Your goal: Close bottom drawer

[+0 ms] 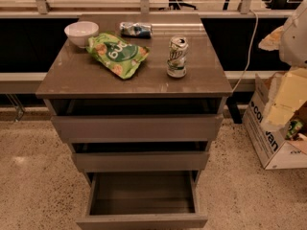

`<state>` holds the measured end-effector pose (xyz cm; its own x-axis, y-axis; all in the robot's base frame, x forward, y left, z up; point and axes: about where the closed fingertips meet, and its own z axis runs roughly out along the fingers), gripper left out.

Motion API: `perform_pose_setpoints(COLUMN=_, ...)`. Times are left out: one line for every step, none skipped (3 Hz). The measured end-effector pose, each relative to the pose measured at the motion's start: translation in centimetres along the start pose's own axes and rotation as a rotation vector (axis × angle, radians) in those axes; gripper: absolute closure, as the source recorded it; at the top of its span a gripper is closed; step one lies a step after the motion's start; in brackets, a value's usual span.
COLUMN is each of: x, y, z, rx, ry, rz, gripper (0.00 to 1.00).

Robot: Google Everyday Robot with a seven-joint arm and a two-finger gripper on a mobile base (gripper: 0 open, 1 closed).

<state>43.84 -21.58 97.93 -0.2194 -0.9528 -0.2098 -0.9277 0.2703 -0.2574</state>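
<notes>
The bottom drawer (142,221) of the grey-brown cabinet (134,80) is pulled far out toward me. Its slim front panel lies at the bottom edge of the view. Its shallow box (142,195) is open and empty. The middle drawer (140,160) and the top drawer (136,127) each stand out a little, with dark gaps above them. My gripper is partly in view at the right edge.
On the cabinet top are a white bowl (81,32), a green snack bag (117,53), a drink can (177,56) and a blue and silver can lying on its side. A cardboard box (271,128) stands on the speckled floor at the right. My white rounded arm (293,32) is at the right edge.
</notes>
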Motion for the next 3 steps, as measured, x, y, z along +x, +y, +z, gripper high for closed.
perform_pose_setpoints(x=-0.1, y=-0.1, z=0.4, rx=-0.009, ry=-0.004, rz=-0.001, gripper=0.0)
perform_pose_setpoints(x=-1.5, y=-0.6, z=5.0, rx=-0.106, ry=-0.048, rz=-0.007, gripper=0.0)
perform_pose_setpoints(x=-7.7, y=4.1, z=9.3, rx=-0.211, ry=-0.218, rz=0.088, gripper=0.0)
